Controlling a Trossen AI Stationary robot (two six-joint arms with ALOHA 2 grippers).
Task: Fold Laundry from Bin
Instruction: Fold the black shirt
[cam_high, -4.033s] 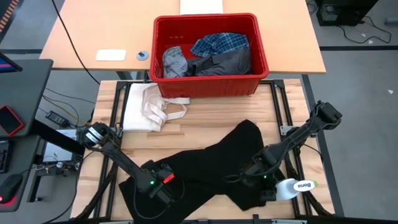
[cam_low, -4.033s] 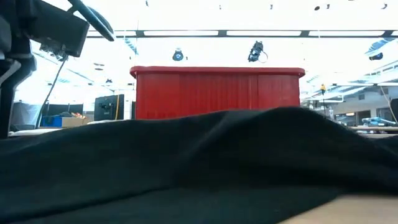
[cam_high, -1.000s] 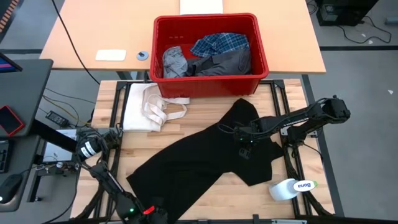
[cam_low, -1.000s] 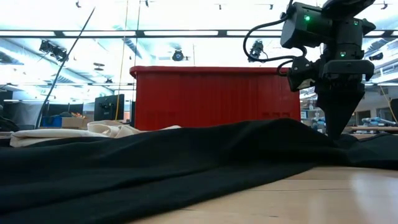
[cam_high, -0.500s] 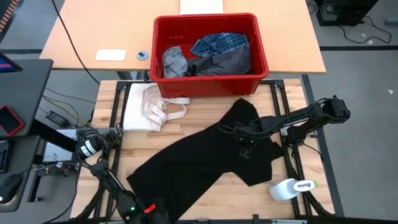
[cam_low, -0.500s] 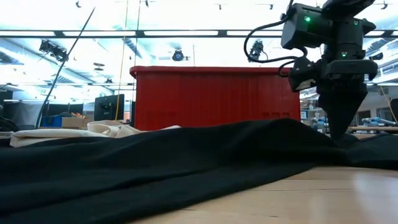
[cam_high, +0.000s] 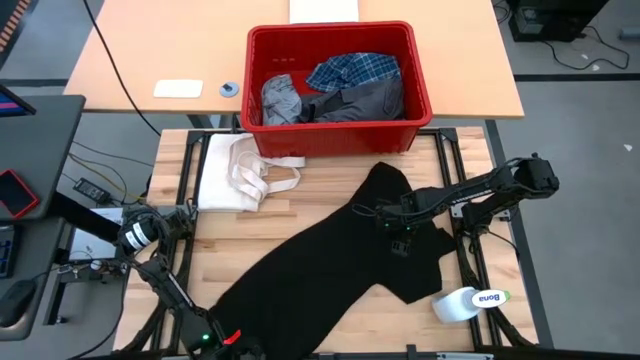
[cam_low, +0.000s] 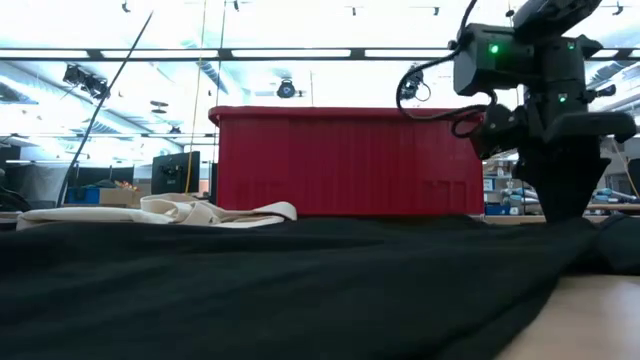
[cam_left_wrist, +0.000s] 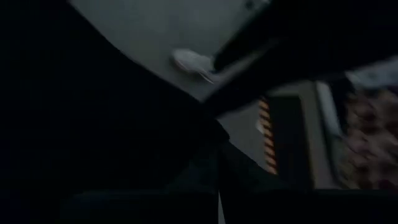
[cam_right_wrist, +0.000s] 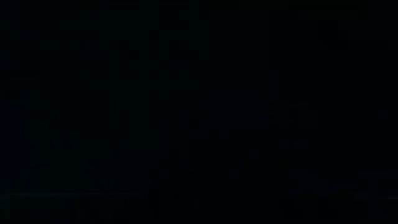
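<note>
Shifted since a second ago: large black soft garment (cam_high: 335, 255), dragged toward tabletop's near-left corner by my left gripper (cam_high: 232, 345), clamped shut on it; my right gripper (cam_high: 400, 240) pinches its far-right part.

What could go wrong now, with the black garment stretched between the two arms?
1. The left gripper, shut at the table's near edge, may drag the black garment off the table.
2. The right gripper presses down on the cloth; further pulling may bunch it rather than flatten it.
3. The white bottle lies close to the garment's edge and may get swept.
</note>
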